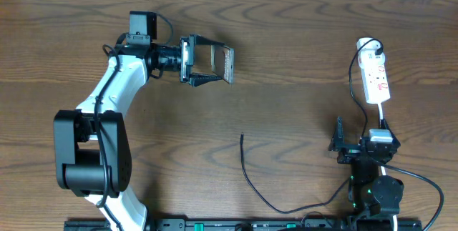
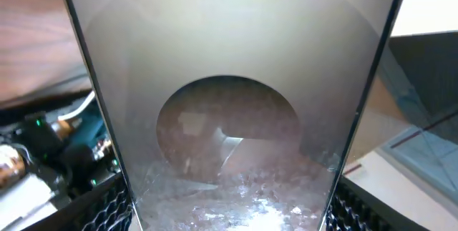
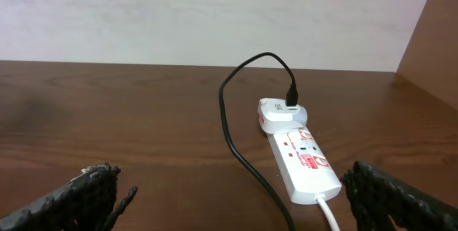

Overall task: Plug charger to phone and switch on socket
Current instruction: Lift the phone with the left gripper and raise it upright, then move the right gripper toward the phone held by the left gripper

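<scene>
Overhead view: left gripper (image 1: pixel 227 63) clamps the phone (image 1: pixel 230 53), held on edge over the far-left table (image 1: pixel 286 31). Right gripper (image 3: pixel 243 199) stands spread wide and empty, near the socket (image 1: pixel 376 77) at far right. Charger (image 1: pixel 247 175) tip lies mid-table, well apart from the phone.

A dark brown wood-grain table (image 1: pixel 286 59) is seen spread across the whole overhead view. Behind its far edge a plain off-white wall (image 3: pixel 179 16) is shown, and at the right a light brown panel (image 3: pixel 438 31), possibly a wooden board, is glimpsed.
</scene>
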### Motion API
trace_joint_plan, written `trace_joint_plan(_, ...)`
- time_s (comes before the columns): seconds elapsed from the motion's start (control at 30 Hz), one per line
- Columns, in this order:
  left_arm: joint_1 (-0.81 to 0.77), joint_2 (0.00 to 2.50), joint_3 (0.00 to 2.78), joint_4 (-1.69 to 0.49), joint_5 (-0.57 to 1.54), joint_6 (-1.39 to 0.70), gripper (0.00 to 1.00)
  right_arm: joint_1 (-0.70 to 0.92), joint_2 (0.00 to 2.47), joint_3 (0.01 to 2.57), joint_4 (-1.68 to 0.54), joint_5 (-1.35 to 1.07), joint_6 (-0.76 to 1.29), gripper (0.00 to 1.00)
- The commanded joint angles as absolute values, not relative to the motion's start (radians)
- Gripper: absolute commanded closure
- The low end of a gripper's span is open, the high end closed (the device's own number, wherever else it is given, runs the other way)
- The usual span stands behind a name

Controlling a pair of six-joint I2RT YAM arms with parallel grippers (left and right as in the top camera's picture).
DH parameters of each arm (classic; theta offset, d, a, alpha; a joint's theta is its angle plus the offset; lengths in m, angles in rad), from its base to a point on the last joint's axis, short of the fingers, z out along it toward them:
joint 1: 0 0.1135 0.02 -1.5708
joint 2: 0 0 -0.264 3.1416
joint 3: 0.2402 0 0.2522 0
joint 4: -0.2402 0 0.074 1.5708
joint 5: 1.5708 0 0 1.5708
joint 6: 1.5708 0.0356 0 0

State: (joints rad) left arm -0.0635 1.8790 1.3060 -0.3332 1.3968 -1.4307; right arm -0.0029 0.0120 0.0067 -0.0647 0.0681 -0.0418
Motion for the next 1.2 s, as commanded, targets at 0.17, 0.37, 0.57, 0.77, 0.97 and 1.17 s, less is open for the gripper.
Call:
trace_joint_plan(0.17, -0.062, 1.859, 1.319, -0.342, 1.217, -1.121, 0.93, 0.006, 0.007, 0.006, -0.068, 0.076, -0.057, 0.01)
trace_joint_plan(0.37, -0.062, 1.859, 1.262, -0.342, 1.147, -1.106, 0.93, 0.007, 0.007, 0.006, 0.033, 0.044, -0.057, 0.01)
trace_joint_plan(0.57, -0.062, 1.859, 1.247, -0.348, 1.053, -1.097, 0.93, 0.006, 0.009, 0.037, 0.155, -0.070, 0.107, 0.01)
trace_joint_plan(0.77, -0.062, 1.859, 1.247, -0.384, 0.980, -1.097, 0.93, 0.006, 0.154, 0.198, -0.036, -0.232, 0.168, 0.01)
trace_joint_plan(0.97, -0.062, 1.859, 1.247, -0.384, 0.957, -1.113, 0.93, 0.006, 0.578, 0.508, -0.161, -0.447, 0.196, 0.01)
trace_joint_plan(1.17, -0.062, 1.859, 1.248, -0.380, 0.891, -1.180, 0.93, 0.007, 0.945, 0.735, -0.185, -0.868, 0.209, 0.01)
